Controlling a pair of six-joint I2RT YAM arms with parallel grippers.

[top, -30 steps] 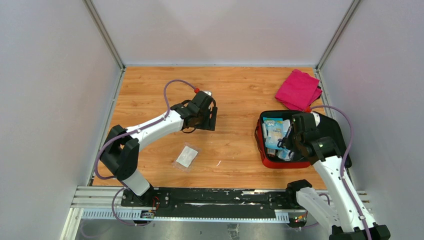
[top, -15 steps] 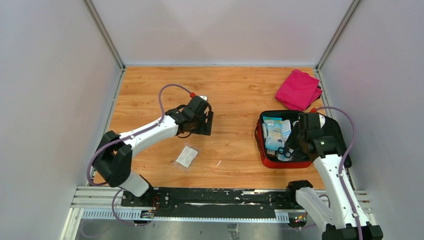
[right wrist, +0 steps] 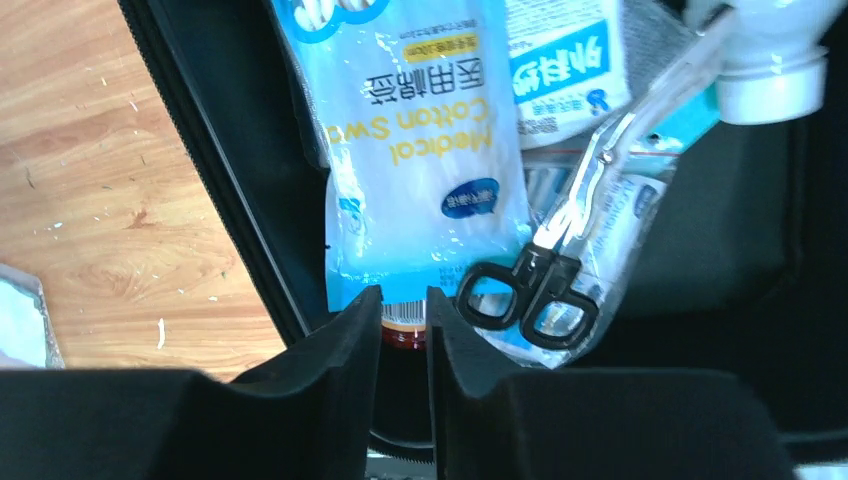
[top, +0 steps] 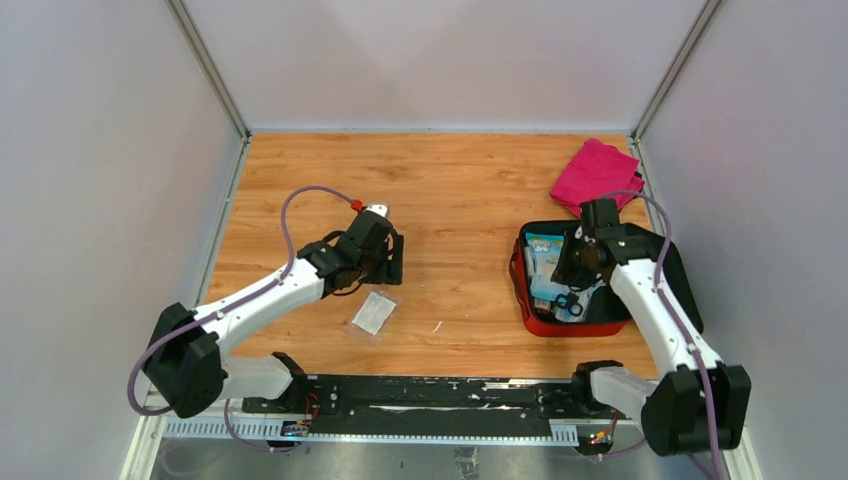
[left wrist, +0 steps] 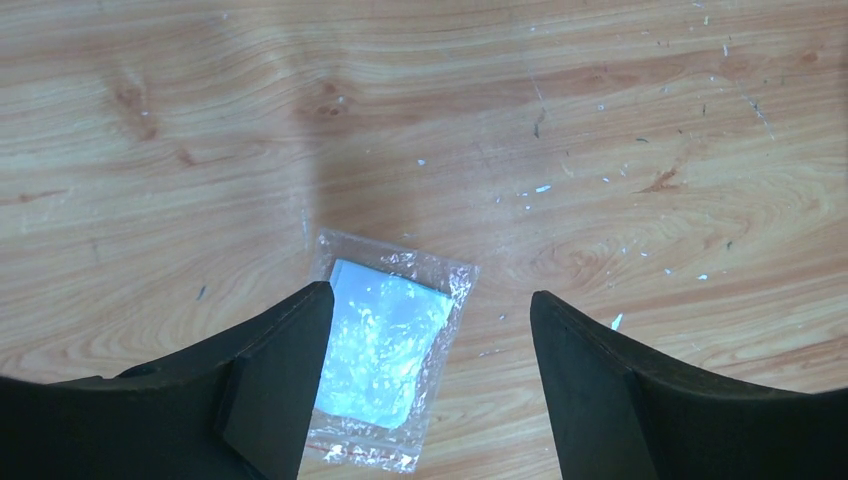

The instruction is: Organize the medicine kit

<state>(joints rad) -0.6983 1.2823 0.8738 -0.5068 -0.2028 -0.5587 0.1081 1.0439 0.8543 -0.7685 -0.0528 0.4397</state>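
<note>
Left gripper (left wrist: 432, 300) wide open, empty, over clear plastic pouch (left wrist: 385, 360); right gripper (right wrist: 403, 295) nearly closed, empty, over red soft medicine kit (top: 545, 325).

Magenta folded cloth (top: 597, 177) at far-right corner, wooden table (top: 460, 190)

Left arm (top: 262, 297) and right arm (top: 650, 305): white link shells, black joint housings. Each carries a purple cable (top: 300, 195) looped outside the links. The left one ends in a red plug (top: 357, 204). Left gripper (left wrist: 430, 300) has matte black, wedge-shaped fingers (left wrist: 270, 380).
</note>
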